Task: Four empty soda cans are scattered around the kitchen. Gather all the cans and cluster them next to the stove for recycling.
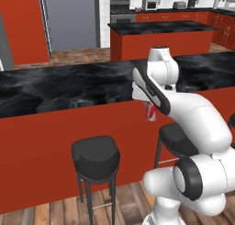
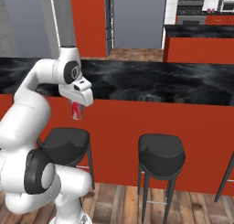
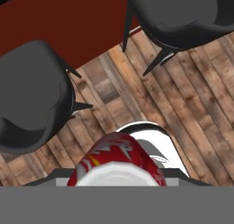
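A red soda can (image 1: pixel 152 114) hangs below my gripper (image 1: pixel 148 103), which is shut on it, just off the front edge of the black bar counter (image 1: pixel 69 88). From the right side the can (image 2: pixel 77 112) hangs upright under the hand (image 2: pixel 78 103), above a stool. The hand view looks down past the can's red and silver body (image 3: pixel 116 160) at the wood floor and the stools. The stove (image 1: pixel 120 12) stands far back against the tiled wall, and in the right base view the stove (image 2: pixel 191 13) is at the upper right. I see other red cans on the back counter just right of the stove.
Two black stools (image 1: pixel 95 156) (image 2: pixel 161 154) stand against the red counter front, close under the arm. A red island (image 1: pixel 160 36) with a black top lies between the counter and the stove. A grey fridge (image 1: pixel 69 17) stands at the back left.
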### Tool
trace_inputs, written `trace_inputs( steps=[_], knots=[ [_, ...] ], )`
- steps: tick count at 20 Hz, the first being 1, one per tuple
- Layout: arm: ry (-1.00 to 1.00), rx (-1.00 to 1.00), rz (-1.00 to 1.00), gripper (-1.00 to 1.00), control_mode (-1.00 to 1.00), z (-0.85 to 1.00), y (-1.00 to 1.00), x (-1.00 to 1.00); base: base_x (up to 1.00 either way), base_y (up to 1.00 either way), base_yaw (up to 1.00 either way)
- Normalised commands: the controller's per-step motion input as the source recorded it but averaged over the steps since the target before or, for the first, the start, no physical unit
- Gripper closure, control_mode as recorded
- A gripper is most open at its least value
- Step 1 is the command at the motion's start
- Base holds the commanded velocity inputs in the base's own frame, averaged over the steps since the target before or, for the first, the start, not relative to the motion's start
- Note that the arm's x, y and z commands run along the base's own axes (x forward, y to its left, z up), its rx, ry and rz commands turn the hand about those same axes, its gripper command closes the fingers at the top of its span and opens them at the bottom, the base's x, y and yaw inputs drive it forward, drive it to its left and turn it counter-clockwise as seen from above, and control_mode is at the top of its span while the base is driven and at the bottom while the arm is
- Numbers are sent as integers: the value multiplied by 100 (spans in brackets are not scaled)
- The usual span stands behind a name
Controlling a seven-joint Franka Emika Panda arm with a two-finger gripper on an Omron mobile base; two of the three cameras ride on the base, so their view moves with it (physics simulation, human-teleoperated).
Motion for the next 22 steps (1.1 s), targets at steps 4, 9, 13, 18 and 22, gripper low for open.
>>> trace_inputs(
  steps=[4,9,13,18,22],
  knots=[
    [0,0,0,100,-100,-10,-1,-8,0,0,0],
    [0,0,0,100,-100,-7,0,-5,0,0,0],
    [0,0,0,100,-100,-2,0,-3,0,0,0],
    [0,0,0,100,-100,-8,0,-5,0,0,0],
    [0,0,0,100,-100,-13,0,-8,0,0,0]
  ],
)
